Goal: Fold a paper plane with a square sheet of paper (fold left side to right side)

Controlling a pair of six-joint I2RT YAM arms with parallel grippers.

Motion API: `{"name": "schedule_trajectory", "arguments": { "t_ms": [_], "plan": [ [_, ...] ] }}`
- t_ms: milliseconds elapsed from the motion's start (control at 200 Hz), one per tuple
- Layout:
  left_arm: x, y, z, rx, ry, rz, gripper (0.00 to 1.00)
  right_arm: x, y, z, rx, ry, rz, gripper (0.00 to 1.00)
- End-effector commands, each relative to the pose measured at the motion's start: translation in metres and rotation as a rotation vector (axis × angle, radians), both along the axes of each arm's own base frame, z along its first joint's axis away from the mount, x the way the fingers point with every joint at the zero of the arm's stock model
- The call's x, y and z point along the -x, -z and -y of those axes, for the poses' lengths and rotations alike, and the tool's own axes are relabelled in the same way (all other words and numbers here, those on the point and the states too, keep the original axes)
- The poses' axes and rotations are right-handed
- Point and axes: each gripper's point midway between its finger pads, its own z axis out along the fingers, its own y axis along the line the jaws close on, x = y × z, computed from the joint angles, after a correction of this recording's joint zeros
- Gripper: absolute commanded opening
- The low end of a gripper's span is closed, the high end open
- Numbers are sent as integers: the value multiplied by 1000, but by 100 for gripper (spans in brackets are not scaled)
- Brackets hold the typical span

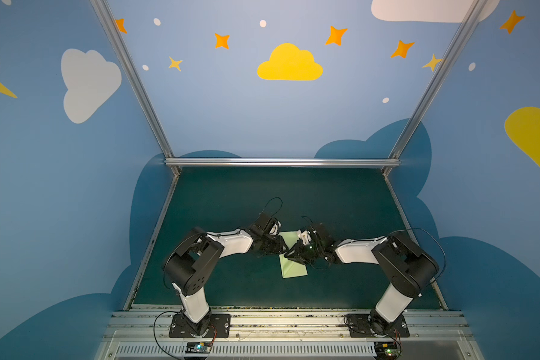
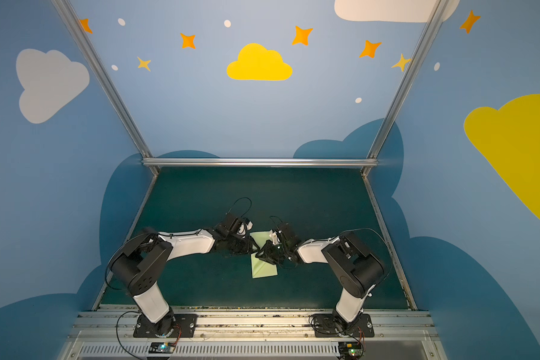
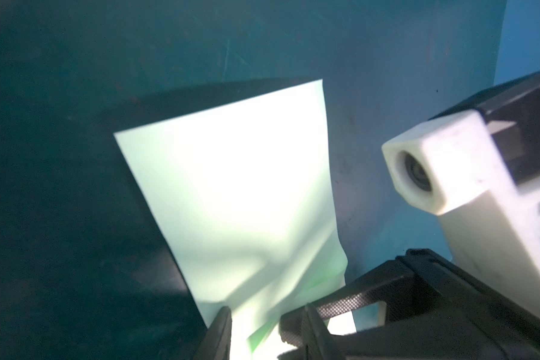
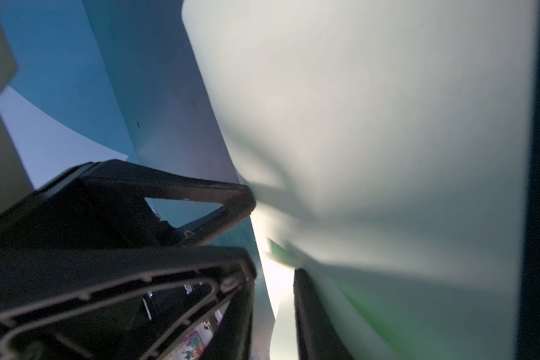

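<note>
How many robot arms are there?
2. The left arm stands on the left, the right arm on the right; both reach to the green paper. None looks hidden.

Top views: one stereo head set high over the arm bases (image 1: 200,325), pitched down and forward, far enough to take in the whole counter (image 1: 293,193) and the back wall (image 1: 262,109); frames near-identical, offset sideways. Left wrist view: close over the left hand (image 3: 264,314), facing the paper plane (image 3: 231,187). Right wrist view: closer still, paper plane (image 4: 387,124) filling frame right. Both wrist views share it.
</note>
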Motion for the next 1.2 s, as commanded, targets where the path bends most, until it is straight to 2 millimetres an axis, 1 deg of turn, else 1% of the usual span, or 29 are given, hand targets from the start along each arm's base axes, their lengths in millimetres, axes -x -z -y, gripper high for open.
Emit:
{"name": "schedule_trajectory", "arguments": {
  "t_ms": [0,120,445,706,766,826,946,1031,1106,1196],
  "plan": [
    [15,12,-6,-40,24,-45,39,5,19,10,43,21,-31,13],
    [15,11,-5,-38,25,-47,38,4,22,9,41,26,-36,0],
    [16,11,-4,-35,29,-48,38,3,22,4,29,17,-40,0],
    [16,11,-4,-36,29,-52,38,5,30,1,35,7,-55,0],
    [14,8,-4,-37,29,-47,38,6,32,1,38,7,-57,0],
    [9,0,-4,-25,22,-39,38,8,34,3,44,11,-61,0],
    [-2,-26,-3,28,-3,-14,37,10,37,6,50,17,-65,0],
    [-2,-42,1,65,-3,-3,35,10,38,6,51,20,-68,0],
    [1,-47,6,96,-1,-13,30,11,39,7,52,20,-70,0],
    [6,-46,10,113,-4,-23,27,11,39,7,49,22,-69,0]
  ]
}}
